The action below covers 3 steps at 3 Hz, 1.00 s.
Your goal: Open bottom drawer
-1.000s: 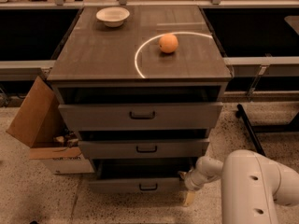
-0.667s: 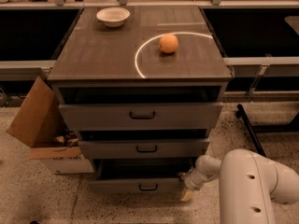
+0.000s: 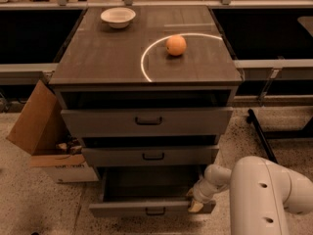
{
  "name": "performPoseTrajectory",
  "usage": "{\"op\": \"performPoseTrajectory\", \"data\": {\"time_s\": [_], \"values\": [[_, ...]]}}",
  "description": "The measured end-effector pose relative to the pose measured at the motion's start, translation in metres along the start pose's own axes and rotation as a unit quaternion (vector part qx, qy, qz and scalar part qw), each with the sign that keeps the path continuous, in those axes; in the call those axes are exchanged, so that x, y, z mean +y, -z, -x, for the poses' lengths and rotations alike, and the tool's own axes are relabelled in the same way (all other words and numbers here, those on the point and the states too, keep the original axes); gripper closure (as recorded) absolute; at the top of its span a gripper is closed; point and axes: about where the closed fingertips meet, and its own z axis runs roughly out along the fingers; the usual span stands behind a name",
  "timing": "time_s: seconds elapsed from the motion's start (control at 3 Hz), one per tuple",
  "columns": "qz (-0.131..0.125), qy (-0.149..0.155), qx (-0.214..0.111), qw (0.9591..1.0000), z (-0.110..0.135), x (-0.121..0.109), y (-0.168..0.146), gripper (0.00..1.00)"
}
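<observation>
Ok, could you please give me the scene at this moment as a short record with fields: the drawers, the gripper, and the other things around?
bottom drawer: pulled out, its shallow inside open to view
handle: small dark loop at the middle of the front, nothing on it
gripper: at the right end of the bottom drawer's front
middle drawer: far less extended
top drawer: far less extended
cabinet top: orange inside a bright ring; white bowl at back left
floor, left: open cardboard box beside the cabinet

On the desk, well above the low hand, sit an orange and a bowl; a cardboard box stands far to the hand's left.
</observation>
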Motion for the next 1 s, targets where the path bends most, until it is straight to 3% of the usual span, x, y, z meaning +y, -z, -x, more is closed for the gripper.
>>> {"op": "performPoseTrajectory", "data": {"time_s": [0.33,0.67,1.0], "values": [[-0.008,-0.006,-0.007,0.9999,-0.002,0.008,0.0,1.0],[-0.008,-0.006,-0.007,0.9999,-0.002,0.008,0.0,1.0],[-0.043,-0.026,-0.037,0.9981,-0.005,0.032,-0.004,1.0]]}}
